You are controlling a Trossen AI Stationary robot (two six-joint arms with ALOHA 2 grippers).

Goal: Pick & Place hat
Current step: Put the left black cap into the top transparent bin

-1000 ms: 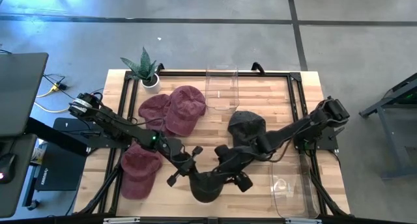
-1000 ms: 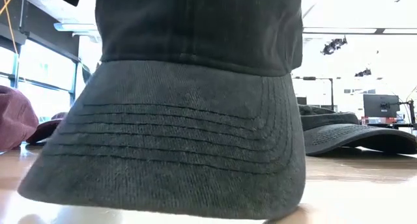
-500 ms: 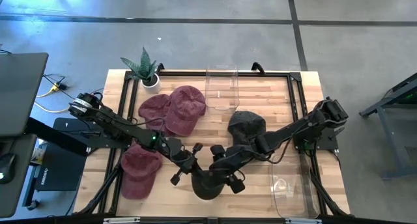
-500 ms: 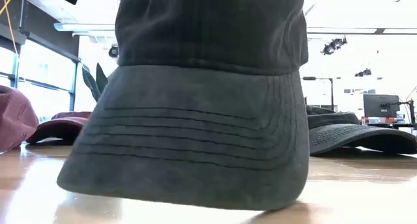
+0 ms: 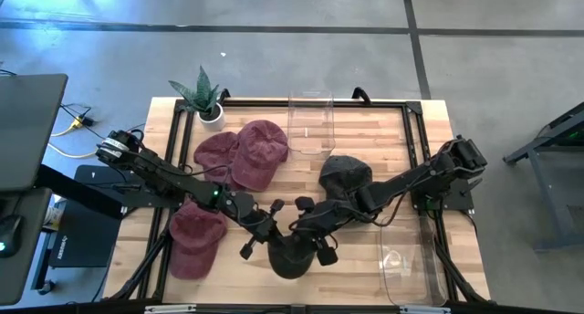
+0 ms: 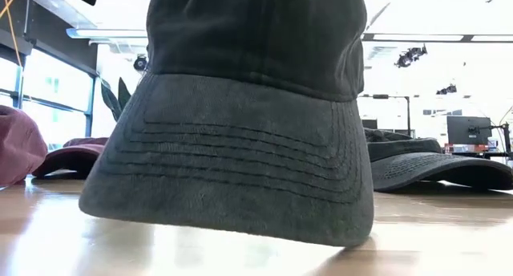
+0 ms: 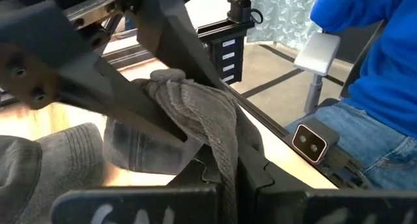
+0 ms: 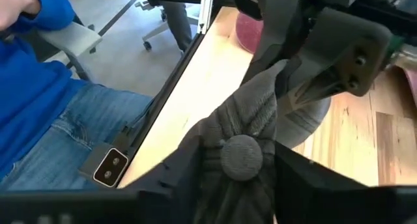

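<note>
A dark grey cap (image 5: 290,256) sits near the table's near edge, between both grippers. In the low view its brim (image 6: 232,180) fills the picture, just above the tabletop. My left gripper (image 5: 265,230) comes in from the left and is shut on the cap's crown. My right gripper (image 5: 308,234) comes in from the right and is closing on the crown at its top button. In the left wrist view the brim (image 7: 45,165) shows beside my left gripper (image 7: 225,182). The right wrist view shows my right gripper (image 8: 241,175). My left gripper pinches a bunched fold of the crown cloth (image 7: 218,136) between its two fingers, slanting down from the table's left. The cloth is gathered into ridges at the fingers. My right gripper, still partly open, is closing on the top of the crown at the button (image 8: 242,154), from the table's right, opposite the left gripper. The crown cloth (image 8: 251,100) is drawn up into folds between the two grippers, and the brim hangs below.
A second dark cap (image 5: 345,177) lies right of centre. Maroon caps lie at the far left (image 5: 260,154) and the near left (image 5: 196,236). Clear bins stand at the far middle (image 5: 312,122) and the near right (image 5: 406,264). A potted plant (image 5: 203,99) stands at the far left corner. A person in blue sits beyond the near edge (image 7: 378,87).
My right gripper has moved a little toward the table's left, closer to the left gripper, closing on the cap. In the low view the cap's brim has risen slightly and turned, and its left corner has drawn inward.
</note>
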